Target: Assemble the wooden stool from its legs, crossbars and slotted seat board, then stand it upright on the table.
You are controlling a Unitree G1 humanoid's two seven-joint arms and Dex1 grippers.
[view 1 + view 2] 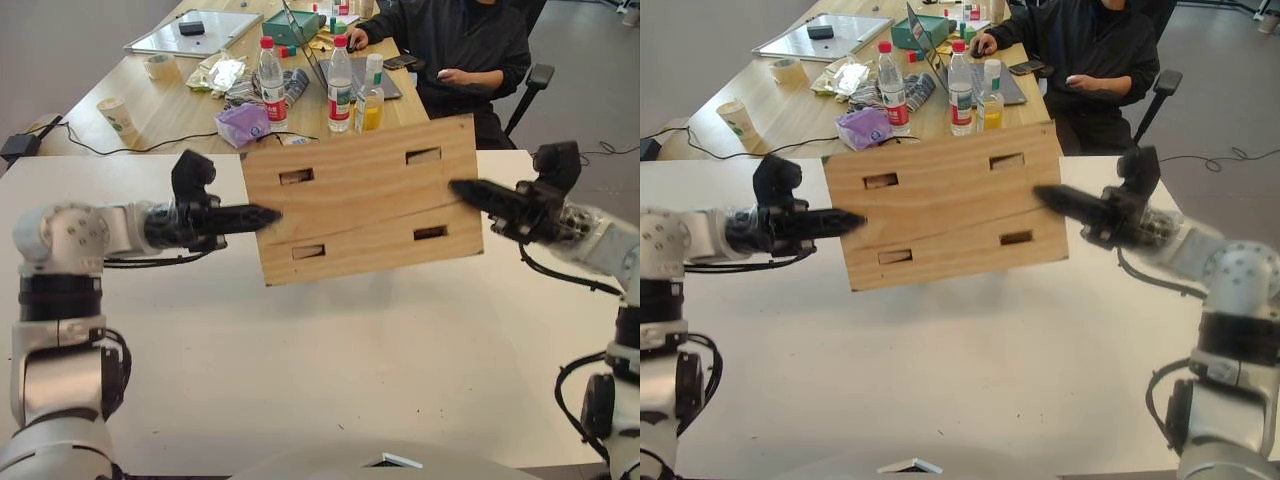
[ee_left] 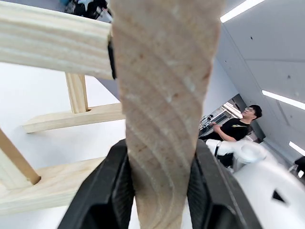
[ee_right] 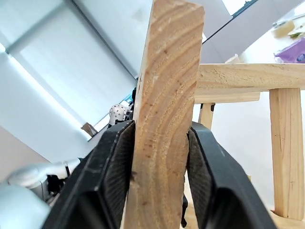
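Left jaws and right jaws were each clamped shut on opposite short edges of the seat board [image 1: 365, 200], which hung tilted between them above the counter [image 1: 350, 360], with the legs [image 3: 286, 152] below. You likely needed to level both ends together, then lower evenly until every leg touched.

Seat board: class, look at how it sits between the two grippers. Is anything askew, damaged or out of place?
The seat board is askew: clamped at its short edges by the left gripper and right gripper, it is held over the table with its right-hand end higher than its left. Nothing looks damaged or spilled.
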